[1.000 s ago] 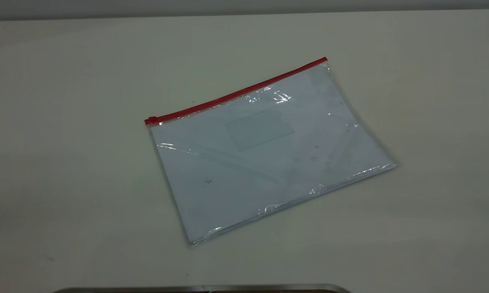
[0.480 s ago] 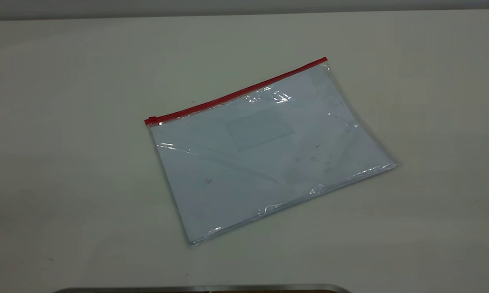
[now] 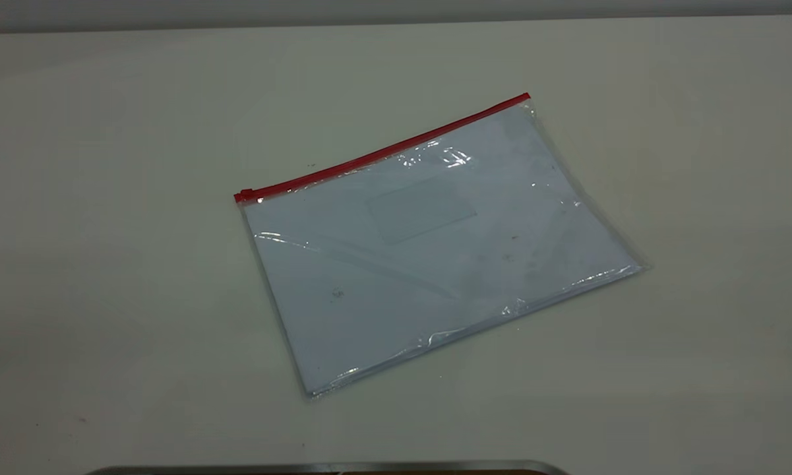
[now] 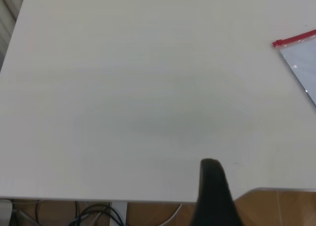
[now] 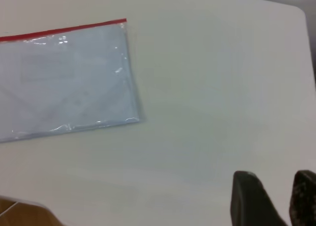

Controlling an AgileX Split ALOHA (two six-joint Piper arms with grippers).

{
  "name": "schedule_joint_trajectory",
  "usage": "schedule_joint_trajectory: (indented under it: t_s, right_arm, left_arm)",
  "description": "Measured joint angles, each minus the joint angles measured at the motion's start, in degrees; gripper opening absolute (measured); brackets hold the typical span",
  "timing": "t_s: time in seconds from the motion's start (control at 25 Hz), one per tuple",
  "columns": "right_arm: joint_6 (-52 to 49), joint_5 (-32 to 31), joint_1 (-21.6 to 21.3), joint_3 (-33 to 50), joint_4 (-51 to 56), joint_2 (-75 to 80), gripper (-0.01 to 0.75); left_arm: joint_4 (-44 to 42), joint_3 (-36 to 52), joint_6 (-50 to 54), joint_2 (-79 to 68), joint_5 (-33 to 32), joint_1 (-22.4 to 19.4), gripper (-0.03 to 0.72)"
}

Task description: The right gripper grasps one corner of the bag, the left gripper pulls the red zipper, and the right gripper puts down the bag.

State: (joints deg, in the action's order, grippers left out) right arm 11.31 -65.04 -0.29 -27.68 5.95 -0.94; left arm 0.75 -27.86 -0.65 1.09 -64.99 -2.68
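The bag (image 3: 435, 244), a clear pouch with white paper inside, lies flat and askew mid-table. The red zipper (image 3: 382, 155) runs along its far long edge, with the slider tab (image 3: 245, 194) at the left end. Neither gripper shows in the exterior view. Of my left gripper only one black finger (image 4: 211, 186) shows, alone above the table's edge, far from the bag's zipper corner (image 4: 296, 39). My right gripper (image 5: 276, 196) is partly closed and empty over bare table, well away from the bag (image 5: 69, 77) and its near corner (image 5: 136, 118).
The white table (image 3: 105, 297) surrounds the bag on all sides. A metal rim (image 3: 330, 467) shows at the front edge. In the left wrist view the table edge (image 4: 98, 200) has cables (image 4: 98, 216) and wood floor below it.
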Motion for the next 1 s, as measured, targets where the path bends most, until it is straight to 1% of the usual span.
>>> schedule_joint_trajectory:
  t_s: [0.24,1.0]
  right_arm:
    - [-3.13,0.0,0.0,0.0,-2.39,0.0,0.237]
    - [-3.63,0.0,0.0,0.0,-2.51,0.0,0.237]
  left_arm:
    - [0.0,0.0,0.0,0.0,0.0,0.0,0.581]
    - [0.0,0.0,0.13,0.0,0.0,0.0,0.581]
